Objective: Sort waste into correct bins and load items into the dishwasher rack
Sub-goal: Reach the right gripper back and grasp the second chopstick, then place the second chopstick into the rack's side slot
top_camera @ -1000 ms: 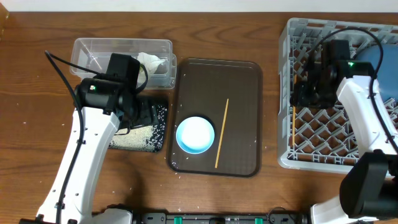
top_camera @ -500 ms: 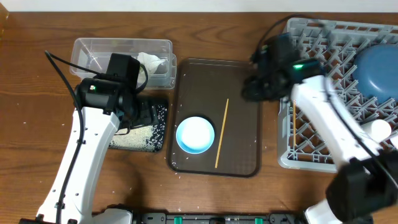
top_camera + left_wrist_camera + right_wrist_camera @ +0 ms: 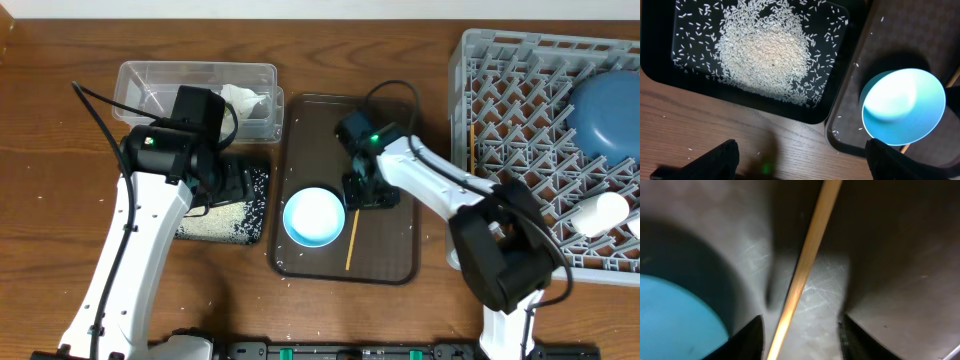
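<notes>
Far left of the table: one clear tub at the back, with one crumpled white tissue in its right end. In front of it sits one black tray. The rice is heaped there in a single pale mound, stray grains scattered out to the rim and a few on the wood. The left tool hangs over the tray's near edge, its fingers spread wide with nothing between them. The rice lies ahead of it to the left.

Moving to the centre, there is one brown serving tray, just beside the black one. On it stand one pale-blue bowl, upright, and one chopstick just to the bowl's right, running front to back. The right tool is down low over that chopstick. The wrist view shows the stick passing between its two fingers, which stand apart on either side with bare tray showing in the gaps, so it is parted, not clamped. The bowl's blue edge sits just to the tool's left.

Over on the right is one grey rack. In it are a second chopstick near the left wall, one blue plate at the back right, and one white cup in front of the plate. A pale shape beside the cup at the frame's edge is too cut off to name.
</notes>
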Robot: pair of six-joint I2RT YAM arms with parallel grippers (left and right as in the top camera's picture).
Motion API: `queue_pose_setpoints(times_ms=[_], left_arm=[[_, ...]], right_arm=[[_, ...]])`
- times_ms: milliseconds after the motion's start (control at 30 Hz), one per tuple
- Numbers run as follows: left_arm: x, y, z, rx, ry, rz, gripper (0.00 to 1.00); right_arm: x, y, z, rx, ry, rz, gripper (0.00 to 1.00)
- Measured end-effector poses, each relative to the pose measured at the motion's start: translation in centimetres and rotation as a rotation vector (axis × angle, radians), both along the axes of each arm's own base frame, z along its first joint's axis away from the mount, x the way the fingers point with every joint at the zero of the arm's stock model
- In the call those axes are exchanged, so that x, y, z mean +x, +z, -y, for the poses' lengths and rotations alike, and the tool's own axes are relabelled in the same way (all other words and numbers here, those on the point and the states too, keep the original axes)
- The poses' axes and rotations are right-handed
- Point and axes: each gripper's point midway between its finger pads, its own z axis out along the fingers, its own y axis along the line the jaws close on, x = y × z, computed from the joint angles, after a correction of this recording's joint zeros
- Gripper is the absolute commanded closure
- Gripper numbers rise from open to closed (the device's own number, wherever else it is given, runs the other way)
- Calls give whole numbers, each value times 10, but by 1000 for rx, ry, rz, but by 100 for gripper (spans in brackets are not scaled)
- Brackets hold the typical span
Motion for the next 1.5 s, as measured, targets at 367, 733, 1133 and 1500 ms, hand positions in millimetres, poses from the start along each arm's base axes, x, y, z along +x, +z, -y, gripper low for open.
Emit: queue_pose_setpoints(times_ms=[367,733,1133,1500], left_arm=[[0,0,0,0,0,0,16],[0,0,0,0,0,0,16],[1,0,0,-1,0,4,16],[1,0,0,-1,0,4,16]], right_arm=[[6,-4,13,-26,-59,-8,99],[61,97,87,60,-62,176,99],[75,176,217,23,-180,370,99],[82,102,219,38,-132,193,74]])
